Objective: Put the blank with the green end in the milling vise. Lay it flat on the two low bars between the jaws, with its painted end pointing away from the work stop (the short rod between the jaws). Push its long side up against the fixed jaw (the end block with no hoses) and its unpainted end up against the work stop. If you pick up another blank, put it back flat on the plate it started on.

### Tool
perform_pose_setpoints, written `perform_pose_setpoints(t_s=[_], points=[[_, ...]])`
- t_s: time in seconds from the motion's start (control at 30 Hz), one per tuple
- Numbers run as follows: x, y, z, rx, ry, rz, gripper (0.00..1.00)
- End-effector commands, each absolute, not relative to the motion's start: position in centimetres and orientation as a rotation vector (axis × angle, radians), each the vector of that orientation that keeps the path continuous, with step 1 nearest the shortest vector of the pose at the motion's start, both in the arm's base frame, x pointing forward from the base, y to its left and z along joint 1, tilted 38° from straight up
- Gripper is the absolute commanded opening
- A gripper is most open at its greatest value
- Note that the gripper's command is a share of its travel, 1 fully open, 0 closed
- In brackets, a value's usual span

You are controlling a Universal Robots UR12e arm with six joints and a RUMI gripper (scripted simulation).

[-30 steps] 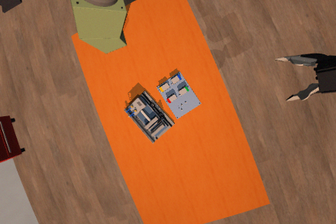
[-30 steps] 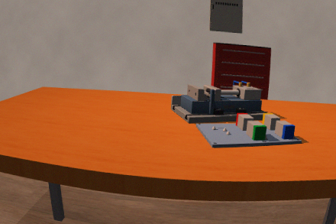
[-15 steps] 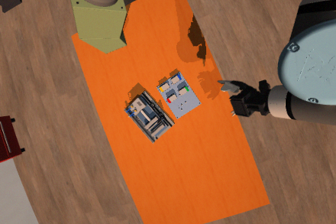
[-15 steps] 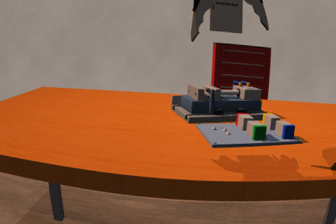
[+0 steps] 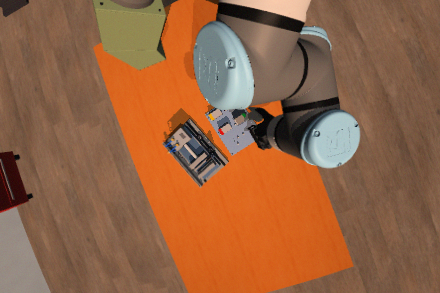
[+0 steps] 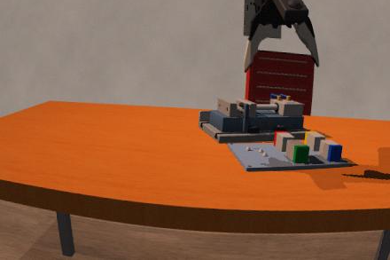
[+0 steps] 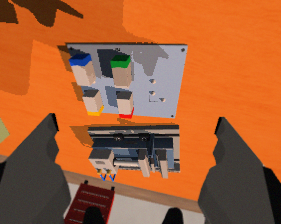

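Note:
The blank with the green end (image 6: 301, 153) (image 7: 121, 70) (image 5: 243, 114) lies on the grey plate (image 6: 254, 158) (image 7: 166, 65) (image 5: 239, 147), beside blanks with a blue end (image 6: 333, 152) (image 7: 82, 67), a yellow end (image 6: 315, 139) (image 7: 93, 102) and a red end (image 6: 283, 139) (image 7: 124, 103). The milling vise (image 6: 253, 120) (image 7: 136, 150) (image 5: 195, 152) stands next to the plate, with nothing between its jaws. Its hose fittings show on one end block (image 6: 288, 106) (image 7: 100, 159). My gripper (image 6: 281, 66) (image 7: 137, 116) (image 5: 253, 125) is open and empty. It hangs high above the plate and vise, pointing down.
The orange table (image 6: 111, 145) (image 5: 250, 223) carries the vise and the plate. A red cabinet (image 6: 279, 83) (image 7: 91, 202) (image 5: 7, 180) stands behind the table. The olive robot base (image 5: 130, 28) sits at the table's far end. My arm (image 5: 270, 63) hides part of the table in the overhead view.

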State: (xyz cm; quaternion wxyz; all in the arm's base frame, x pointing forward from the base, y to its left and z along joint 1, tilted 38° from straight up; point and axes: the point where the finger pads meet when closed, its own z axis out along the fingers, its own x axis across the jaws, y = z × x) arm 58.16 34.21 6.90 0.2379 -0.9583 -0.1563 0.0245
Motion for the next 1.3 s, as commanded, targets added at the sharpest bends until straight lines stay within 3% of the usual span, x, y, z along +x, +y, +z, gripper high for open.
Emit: perform_pose_setpoints(t_s=[0.0,1.17,1.2,1.27], points=[[56.9,33.0,4.8,-2.567,-0.422,0.019,1.00],[53.0,31.1,1.5,-2.443,-0.405,-0.103,1.00],[53.0,31.1,1.5,-2.443,-0.405,-0.103,0.00],[53.0,31.1,1.5,-2.443,-0.405,-0.103,0.00]])
